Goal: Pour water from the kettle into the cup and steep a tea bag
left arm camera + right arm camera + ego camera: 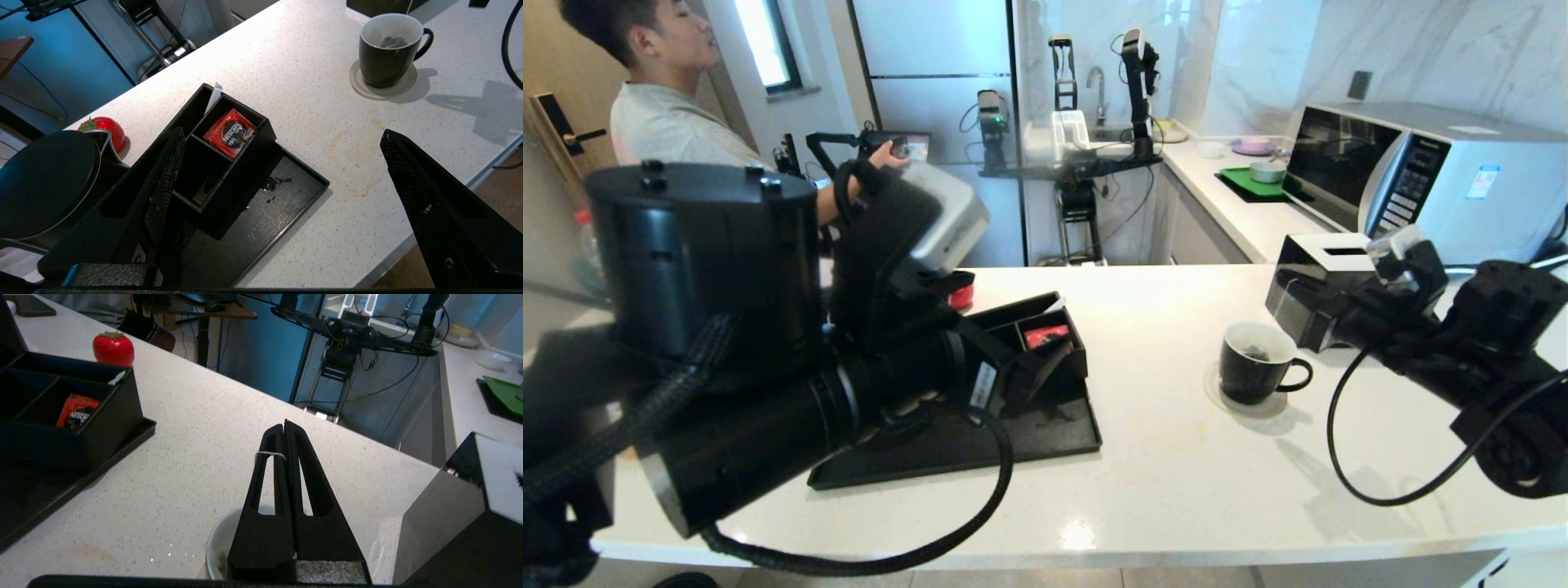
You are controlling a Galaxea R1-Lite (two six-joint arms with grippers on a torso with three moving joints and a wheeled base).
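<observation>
Counter [1176,457] | cup [1255,363]: tea bag [393,41], probably | left fingers [429,192] apart | right fingers [286,437] together, holding the tea bag's string

White speckled counter [1176,457] ran across the foreground. Marble-look wall [1421,49] stood behind a silver microwave [1405,175] on the side counter [1241,220]. Sink faucet [1098,90] sat at the far end, a tall grey fridge [939,106] beside it. Small window [768,41] was bright with daylight. Wooden door with a black handle [560,122] was at far left.
</observation>
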